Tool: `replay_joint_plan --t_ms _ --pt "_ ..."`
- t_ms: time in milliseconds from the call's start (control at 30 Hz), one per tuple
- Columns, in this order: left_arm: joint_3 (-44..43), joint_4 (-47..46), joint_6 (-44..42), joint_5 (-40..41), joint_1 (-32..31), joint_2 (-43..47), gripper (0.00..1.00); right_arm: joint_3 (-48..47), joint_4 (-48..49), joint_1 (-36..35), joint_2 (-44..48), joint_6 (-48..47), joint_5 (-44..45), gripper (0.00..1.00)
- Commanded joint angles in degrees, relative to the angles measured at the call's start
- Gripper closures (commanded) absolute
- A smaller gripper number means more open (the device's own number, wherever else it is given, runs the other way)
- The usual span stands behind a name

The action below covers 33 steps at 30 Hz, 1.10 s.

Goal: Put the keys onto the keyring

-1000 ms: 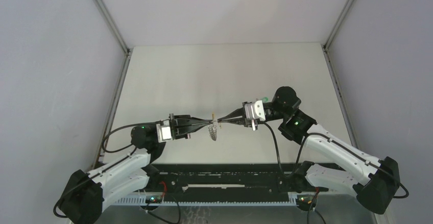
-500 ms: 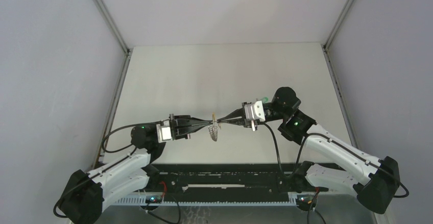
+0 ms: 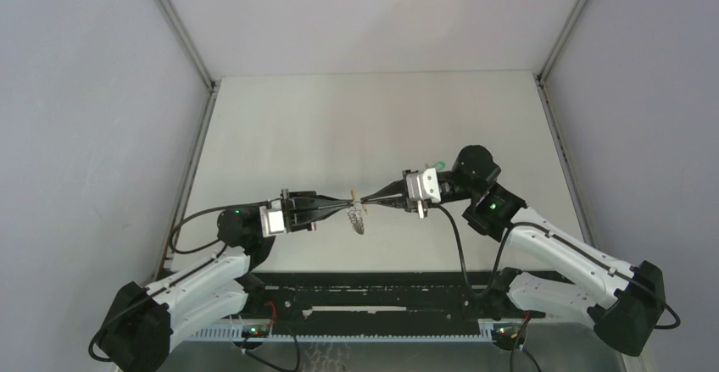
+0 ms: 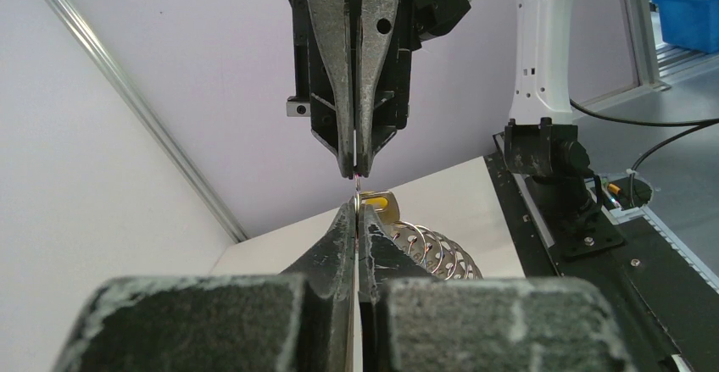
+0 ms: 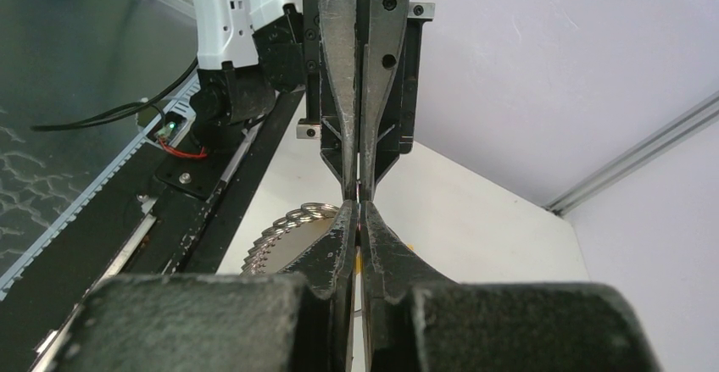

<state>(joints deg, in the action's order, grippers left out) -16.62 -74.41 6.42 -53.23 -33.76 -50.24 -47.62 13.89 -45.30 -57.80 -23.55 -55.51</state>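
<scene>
Above the middle of the table my left gripper [image 3: 351, 204] and right gripper [image 3: 367, 200] meet tip to tip. Both are shut. The keyring [image 3: 358, 220] hangs just below them as a grey arc of small overlapping loops. In the left wrist view it curves away to the right [image 4: 432, 249] with a yellow-gold piece [image 4: 379, 203] at its top. A thin wire runs from my left tips [image 4: 357, 208] up into the right tips [image 4: 356, 173]. The right wrist view shows the loops [image 5: 284, 226] left of my right gripper [image 5: 359, 210]. The keys are in view at the gripper tips.
The white table [image 3: 373, 118] is walled by grey panels with metal corner rails [image 3: 182, 33] at the back. A black rail with cables [image 3: 373, 291] runs along the near edge between the arm bases.
</scene>
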Motion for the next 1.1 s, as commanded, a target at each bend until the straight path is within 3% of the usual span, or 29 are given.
replay_joint_plan --t_ms 0,1067 --pt "-2.8 -5.8 -0.1 0.6 -0.3 0.6 1.0 -1.8 0.7 -0.6 1.1 -0.5 0.4 1.0" --pt "-3.1 -5.8 0.0 -0.3 -0.3 0.4 1.0 -1.8 -0.1 -0.8 1.6 -1.1 1.5 1.0"
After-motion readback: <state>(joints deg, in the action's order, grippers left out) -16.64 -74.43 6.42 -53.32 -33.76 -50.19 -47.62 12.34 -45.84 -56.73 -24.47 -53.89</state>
